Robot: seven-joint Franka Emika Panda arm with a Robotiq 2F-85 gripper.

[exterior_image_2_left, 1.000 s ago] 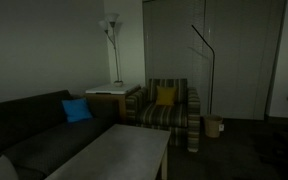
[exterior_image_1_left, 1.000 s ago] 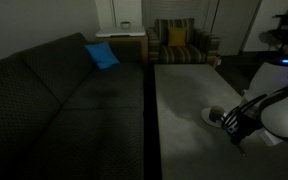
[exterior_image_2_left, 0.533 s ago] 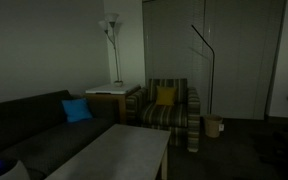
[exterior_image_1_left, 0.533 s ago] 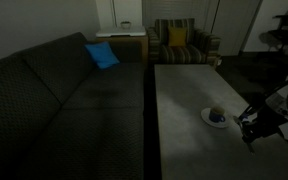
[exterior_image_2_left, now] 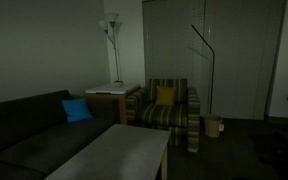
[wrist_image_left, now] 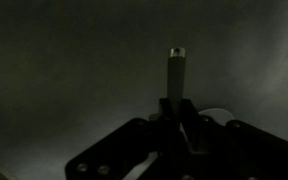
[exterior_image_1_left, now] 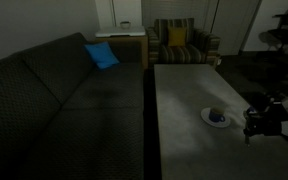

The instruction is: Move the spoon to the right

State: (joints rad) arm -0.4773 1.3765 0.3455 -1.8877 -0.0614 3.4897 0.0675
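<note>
In the wrist view a slender silvery-grey spoon [wrist_image_left: 176, 72] sticks out from between the fingers of my gripper [wrist_image_left: 176, 118], handle pointing away from the camera. The gripper is shut on it. In an exterior view the gripper [exterior_image_1_left: 255, 121] hangs at the edge of the grey coffee table [exterior_image_1_left: 180, 95], just beyond the small white saucer [exterior_image_1_left: 208, 119] with a dark round item; the spoon is too small and dark to make out there. The saucer's rim also shows in the wrist view [wrist_image_left: 218, 113]. The gripper is out of the view facing the armchair.
A dark sofa [exterior_image_1_left: 64, 100] with a blue cushion [exterior_image_1_left: 102, 55] runs along the table's other long side. A striped armchair [exterior_image_1_left: 181, 43] with a yellow cushion stands beyond the far end, also seen with a floor lamp [exterior_image_2_left: 111, 45]. The room is very dim.
The arm has swung away from the saucer toward the table's edge, carrying the gripper with it. The saucer has stayed where it was.
</note>
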